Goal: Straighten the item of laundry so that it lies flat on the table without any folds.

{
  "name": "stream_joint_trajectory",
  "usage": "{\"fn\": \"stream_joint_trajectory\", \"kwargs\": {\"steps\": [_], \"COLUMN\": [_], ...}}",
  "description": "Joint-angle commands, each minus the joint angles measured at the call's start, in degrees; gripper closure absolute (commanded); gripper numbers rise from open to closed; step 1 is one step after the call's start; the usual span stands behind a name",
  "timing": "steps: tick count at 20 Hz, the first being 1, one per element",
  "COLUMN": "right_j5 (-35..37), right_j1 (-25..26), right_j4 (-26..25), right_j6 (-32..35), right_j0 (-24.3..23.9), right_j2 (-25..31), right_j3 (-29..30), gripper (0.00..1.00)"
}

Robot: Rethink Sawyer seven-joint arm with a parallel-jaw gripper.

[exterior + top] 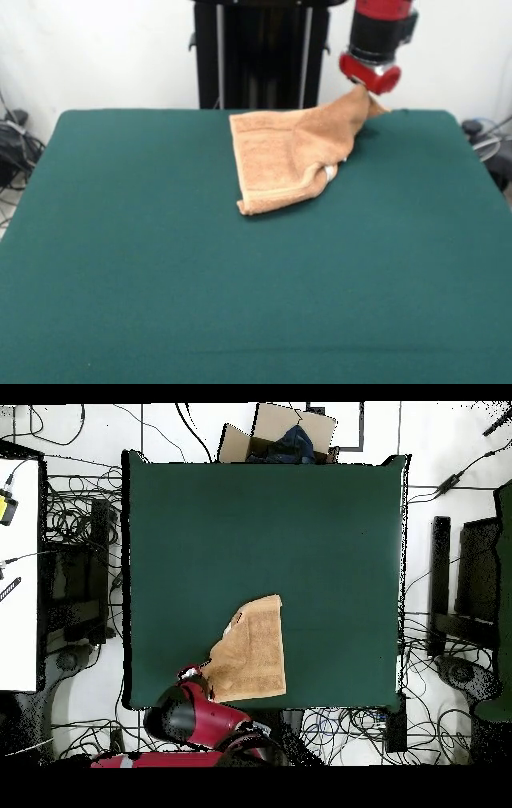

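the hand [370,90] is pinching a lifted corner of the towel [288,156], which lies at the tabletop [160,264] edge nearest the robot. from overhead, draw that corner toward eight o'clock, low and slow, so the folded layer slides open without bunching.

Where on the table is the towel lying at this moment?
In the front view, the towel lies on the far, right-of-centre part of the table, near the robot's pedestal; one corner is lifted up to the end effector.
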Motion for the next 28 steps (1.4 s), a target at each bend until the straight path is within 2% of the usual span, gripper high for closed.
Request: {"fn": "stream_joint_trajectory", "kwargs": {"steps": [1, 7, 11, 14, 20, 24, 27, 28], "right_j5": [-4.8, 2.2, 7.3, 12.6, 15.7, 21.6, 25.1, 23.9], "right_j1": [4.7, 2.7, 1.0, 0.0, 0.3, 1.4, 2.3, 2.5], "right_j4": [4.5, 11.0, 17.5, 25.1, 33.8, 37.1, 37.6, 38.0], "right_j6": [19.3, 19.6, 18.3, 17.0, 16.1, 15.2, 15.9, 15.8], "right_j0": [0.0, 3.3, 7.3, 13.4, 20.6, 25.5, 28.5, 28.6], "right_j2": [7.1, 6.7, 4.6, 0.8, -2.9, -8.0, -11.5, -11.3], "right_j3": [-6.3, -7.9, -8.9, -10.2, -11.7, -14.5, -16.3, -16.2], "gripper": [1.00, 1.00, 1.00, 1.00, 1.00, 1.00, 1.00, 1.00]}}
